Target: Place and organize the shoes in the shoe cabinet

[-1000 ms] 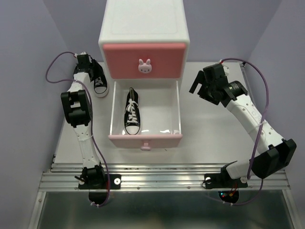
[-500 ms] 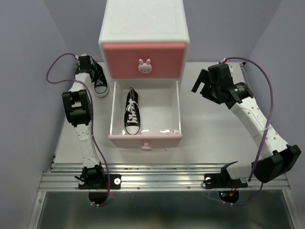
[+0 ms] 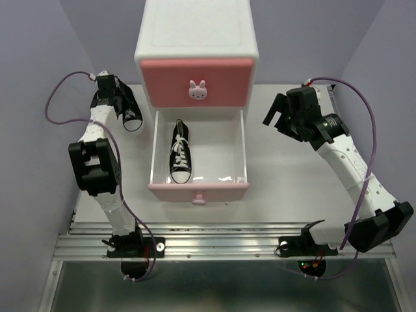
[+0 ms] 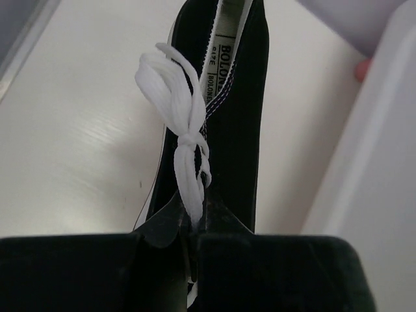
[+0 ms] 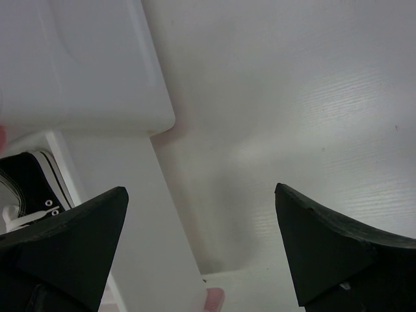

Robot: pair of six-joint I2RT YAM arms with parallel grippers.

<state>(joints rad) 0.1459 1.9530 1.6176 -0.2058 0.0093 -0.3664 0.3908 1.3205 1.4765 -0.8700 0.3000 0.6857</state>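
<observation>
Left gripper [image 3: 122, 104] is closed tight on a black sneaker [image 3: 132, 116]. In the left wrist view its jaws meet with the black canvas [image 4: 237, 130] running straight out ahead of the left gripper [image 4: 195, 229] and the white lace bow [image 4: 182, 123] just beyond the tips. Which part of the shoe is pinched I can't make out, prob. near the laces. The shoe sits at an angle under the gripper, and the white wall of the shoe cabinet [image 3: 195, 39] is just to the gripper's right. Right gripper [image 3: 276, 117] has its jaws spread wide w/ nothing between them. It hangs over the table [image 3: 292, 188], and the cabinet is off to its left, near but not touching. In the right wrist view the right gripper [image 5: 200, 190] has bare tabletop ahead of it and the cabinet's corner [image 5: 97, 65] up and to the left. The lower drawer [image 3: 198, 186] is pulled out between the two grippers. A second black sneaker [image 3: 180, 153] lies in its left half, lengthwise, toe toward the drawer front. The upper drawer [image 3: 162, 81] is shut, with its bunny knob [image 3: 197, 90] at the centre.
</observation>
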